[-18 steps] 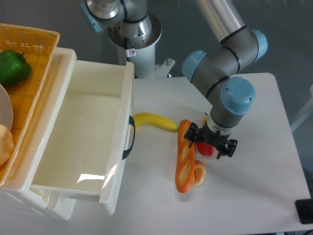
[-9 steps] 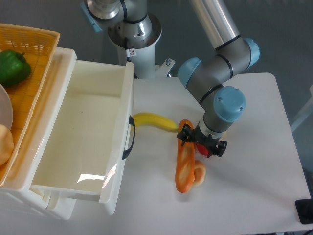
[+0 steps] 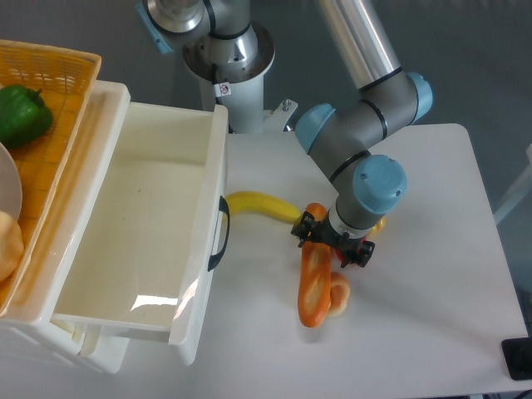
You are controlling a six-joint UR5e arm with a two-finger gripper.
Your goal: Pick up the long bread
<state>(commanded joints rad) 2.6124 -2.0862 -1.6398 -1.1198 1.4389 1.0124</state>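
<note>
Jaws (image 3: 332,243) now shifted left over the long bread's (image 3: 314,281) upper end, spread wide, nothing gripped.

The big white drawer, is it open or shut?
Open. The white plastic drawer is pulled out toward the table, its black handle near the curved yellow banana, and its bare inside shows.

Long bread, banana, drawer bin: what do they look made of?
Long bread: likely moulded plastic, glossy orange-brown; smooth skin with a bright highlight, no crumb texture.
Banana: likely plastic too, uniform yellow with a soft sheen, no spots.
Drawer bin: hard cream plastic, shiny; a window glare shows on its floor, and it has a dark handle.
None can be confirmed by look alone.
</note>
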